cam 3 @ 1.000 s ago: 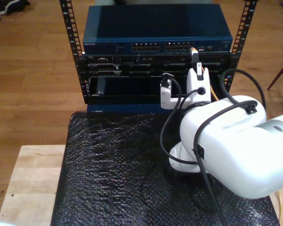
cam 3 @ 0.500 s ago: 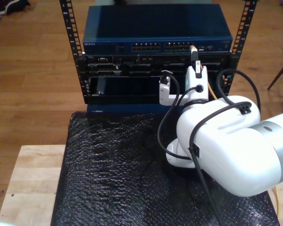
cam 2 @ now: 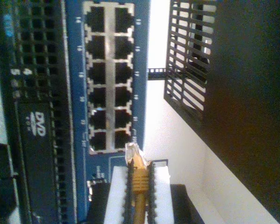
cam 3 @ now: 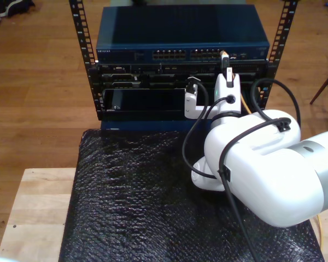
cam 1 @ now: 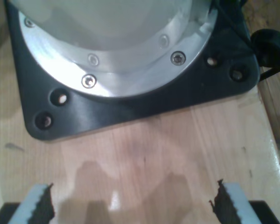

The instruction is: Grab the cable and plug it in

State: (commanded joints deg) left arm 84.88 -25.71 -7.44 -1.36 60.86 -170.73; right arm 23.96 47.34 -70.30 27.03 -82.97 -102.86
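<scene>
Clearly, "DVD" (cam 2: pixel 39 123) is printed beside the blue switch (cam 2: pixel 77 84).

Exterior view: high, angled down over the black mat (cam 3: pixel 136 202) on the counter (cam 3: pixel 38 207), facing the rack's blue switch (cam 3: pixel 180 33) from some way back; a white arm (cam 3: pixel 262 169) is large in the foreground.

Second wrist view: rides my second tool (cam 2: pixel 139 186), very near the switch's port block (cam 2: pixel 109 79), picture rolled sideways. Shared with the exterior view: the switch face and the cable (cam 2: pixel 139 179) plug.

First wrist view: looks straight down at close range on bare wood and a black base plate (cam 1: pixel 130 105), between the fingertips (cam 1: pixel 37 205).
</scene>
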